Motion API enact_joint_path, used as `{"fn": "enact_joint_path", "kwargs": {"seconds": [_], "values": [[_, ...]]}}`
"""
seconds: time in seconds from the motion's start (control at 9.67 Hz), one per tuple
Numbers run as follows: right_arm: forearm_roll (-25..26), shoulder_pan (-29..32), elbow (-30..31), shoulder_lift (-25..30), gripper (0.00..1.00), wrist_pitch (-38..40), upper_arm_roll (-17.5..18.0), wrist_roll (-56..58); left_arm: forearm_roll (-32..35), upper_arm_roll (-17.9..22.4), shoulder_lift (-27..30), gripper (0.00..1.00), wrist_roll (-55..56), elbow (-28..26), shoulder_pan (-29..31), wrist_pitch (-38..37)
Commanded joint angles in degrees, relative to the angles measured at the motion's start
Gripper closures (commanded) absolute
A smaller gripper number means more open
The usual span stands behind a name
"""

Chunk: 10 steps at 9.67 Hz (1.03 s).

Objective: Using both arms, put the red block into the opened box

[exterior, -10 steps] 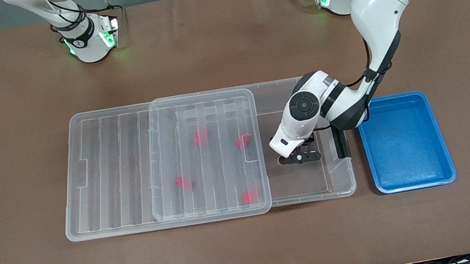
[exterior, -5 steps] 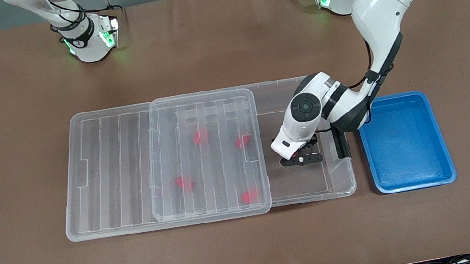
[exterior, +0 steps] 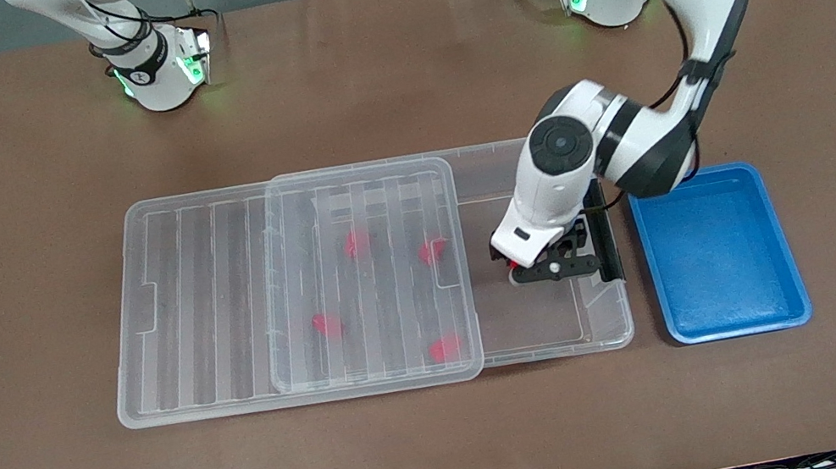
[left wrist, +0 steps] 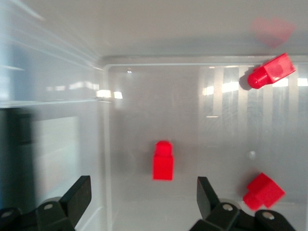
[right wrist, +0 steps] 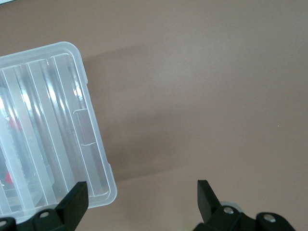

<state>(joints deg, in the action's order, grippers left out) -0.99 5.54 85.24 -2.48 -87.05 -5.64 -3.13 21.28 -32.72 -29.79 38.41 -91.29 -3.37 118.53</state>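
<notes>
Two pincers, both spread wide, neither pinching a thing. The left pincer hangs over the open end of the box, w/ the red block lying loose on the box floor right under it, between its tips. Best now: lift straight up, no bumping the lid. Right pincer waits over bare counter. No writing to read.

Bright, even light; glare on lid.
</notes>
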Motion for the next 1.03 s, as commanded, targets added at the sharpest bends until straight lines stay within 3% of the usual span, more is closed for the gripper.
{"fn": "enact_joint_path", "kwargs": {"seconds": [0.0,0.31,0.72,0.83,0.93], "values": [[-0.95,-0.27,1.42,1.34,0.00,-0.49,-0.33,-0.82,-9.80,7.11,10.75,0.01,-11.01,-2.66,0.47,-6.09],[-1.03,-0.79,0.81,-0.93,0.00,-1.28,0.36,1.19,-17.66,18.98,22.46,0.00,-25.28,-2.66,0.20,-11.29],[-1.04,-1.15,0.81,-14.54,0.01,-19.62,0.81,20.68,-18.38,26.91,29.16,0.00,-30.23,-3.53,0.29,-14.81],[-1.04,-1.49,0.98,-18.14,0.25,-21.22,0.89,21.23,-20.82,27.53,29.78,0.00,-32.41,-4.50,0.38,-15.95],[-1.12,-1.76,1.33,-21.22,0.69,-22.45,0.90,22.89,-21.80,29.28,29.79,0.00,-32.78,-4.51,0.38,-16.22]]}}
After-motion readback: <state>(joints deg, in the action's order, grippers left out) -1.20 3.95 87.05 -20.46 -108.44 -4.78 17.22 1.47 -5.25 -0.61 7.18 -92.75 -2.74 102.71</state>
